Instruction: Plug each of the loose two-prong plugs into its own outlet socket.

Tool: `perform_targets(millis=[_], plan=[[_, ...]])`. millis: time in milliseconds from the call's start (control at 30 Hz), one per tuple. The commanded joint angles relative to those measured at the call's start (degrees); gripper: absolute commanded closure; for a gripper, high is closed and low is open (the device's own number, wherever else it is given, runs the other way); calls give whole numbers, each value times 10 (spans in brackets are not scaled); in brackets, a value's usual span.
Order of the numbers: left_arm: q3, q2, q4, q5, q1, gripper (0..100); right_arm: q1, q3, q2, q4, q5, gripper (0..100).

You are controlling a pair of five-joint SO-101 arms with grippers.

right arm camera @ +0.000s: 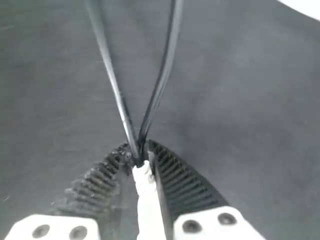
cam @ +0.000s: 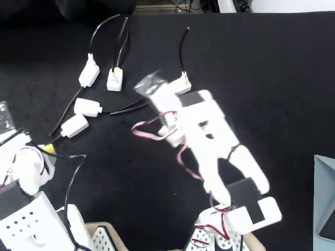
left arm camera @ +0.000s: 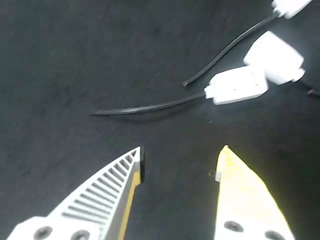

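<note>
Right gripper (right arm camera: 141,162) clamped shut on white plug (right arm camera: 146,197), black cord (right arm camera: 112,85) leading away. Left gripper (left arm camera: 180,162) fingers spread wide, empty, over black mat (left arm camera: 75,60), near 2 white connectors (left arm camera: 237,85), possibly sockets.

The bench (cam: 282,73) was covered by a black matte cloth and evenly lit. Beyond its far edge a pale surface (cam: 293,5) was seen, with dark cables (cam: 209,5) left of it. A grey panel (cam: 323,193) was cut off at the right edge.
</note>
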Motion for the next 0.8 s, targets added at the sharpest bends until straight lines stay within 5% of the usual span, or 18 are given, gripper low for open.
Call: perform_targets(millis=[0, 300, 633, 767], plan=[[7, -3, -37, 35, 41, 754, 89, -2, -31, -42, 2, 986], [84, -33, -101, 93, 120, 758, 129, 20, -32, -64, -18, 986], [286, -329, -164, 126, 124, 754, 96, 16, -26, -149, -103, 979], [313, -335, -170, 126, 124, 754, 72, 15, -31, -126, -140, 848]])
